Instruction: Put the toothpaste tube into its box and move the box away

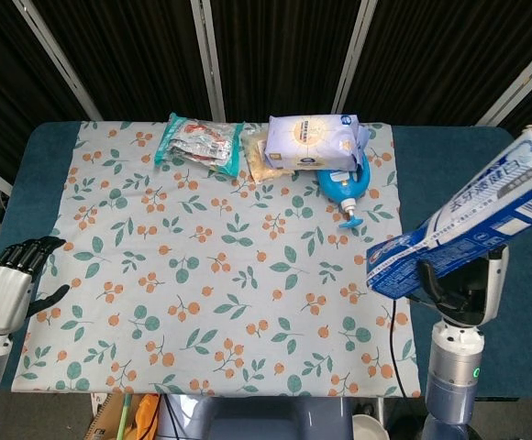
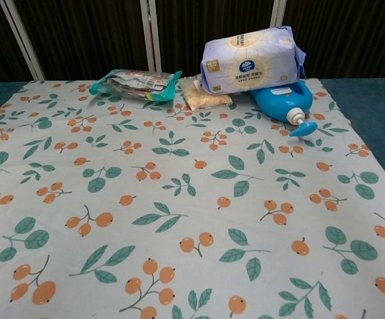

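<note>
From the head view, the right hand (image 1: 459,289) grips the blue and white toothpaste box (image 1: 468,225) near its lower end, off the right edge of the floral tablecloth (image 1: 220,275). The box slants up to the right, its far end cut off by the frame edge. Whether the tube sits inside it I cannot tell. The left hand (image 1: 9,289) hangs off the left edge of the tablecloth, fingers loosely apart and holding nothing. Along the far edge of the tablecloth lie a green snack packet (image 1: 197,139), a pale tissue pack (image 1: 314,142) and, just in front of the pack, a blue pump bottle (image 1: 344,188) on its side.

In the chest view, neither hand shows, nor the box. The tablecloth (image 2: 166,199) fills the frame, with the snack packet (image 2: 136,83), the tissue pack (image 2: 251,61) and the pump bottle (image 2: 287,103) at its far edge, plus a small yellowish bag (image 2: 202,94) between packet and pack.
</note>
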You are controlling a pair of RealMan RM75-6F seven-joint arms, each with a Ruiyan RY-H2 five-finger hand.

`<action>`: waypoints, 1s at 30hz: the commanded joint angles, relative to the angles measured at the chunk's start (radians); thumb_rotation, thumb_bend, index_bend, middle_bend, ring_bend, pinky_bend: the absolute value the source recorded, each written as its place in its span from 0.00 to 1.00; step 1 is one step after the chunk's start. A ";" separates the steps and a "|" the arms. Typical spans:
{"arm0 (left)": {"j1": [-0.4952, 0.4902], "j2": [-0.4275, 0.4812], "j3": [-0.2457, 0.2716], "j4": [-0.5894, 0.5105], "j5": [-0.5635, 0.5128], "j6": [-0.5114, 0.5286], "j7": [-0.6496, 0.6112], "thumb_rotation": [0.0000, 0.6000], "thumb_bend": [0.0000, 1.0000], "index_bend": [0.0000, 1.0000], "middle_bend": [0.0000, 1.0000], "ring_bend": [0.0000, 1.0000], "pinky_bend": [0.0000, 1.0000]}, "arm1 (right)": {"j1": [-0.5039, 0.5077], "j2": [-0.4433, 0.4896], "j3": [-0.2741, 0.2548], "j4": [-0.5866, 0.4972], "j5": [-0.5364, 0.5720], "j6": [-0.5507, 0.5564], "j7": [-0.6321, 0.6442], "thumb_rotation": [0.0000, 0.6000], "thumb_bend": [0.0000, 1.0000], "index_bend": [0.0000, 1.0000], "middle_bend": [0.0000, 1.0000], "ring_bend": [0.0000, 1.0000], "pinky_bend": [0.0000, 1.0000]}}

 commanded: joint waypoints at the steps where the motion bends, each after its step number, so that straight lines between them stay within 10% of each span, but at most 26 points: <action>1: 0.005 -0.007 -0.009 0.004 -0.007 -0.010 -0.013 1.00 0.13 0.22 0.25 0.29 0.34 | 0.008 -0.025 0.011 0.026 -0.020 0.027 -0.044 1.00 0.40 0.42 0.54 0.49 0.62; 30: 0.029 -0.003 -0.046 -0.028 -0.002 -0.066 -0.029 1.00 0.13 0.23 0.25 0.29 0.34 | 0.050 -0.068 -0.001 0.078 -0.027 0.067 -0.115 1.00 0.40 0.30 0.47 0.41 0.60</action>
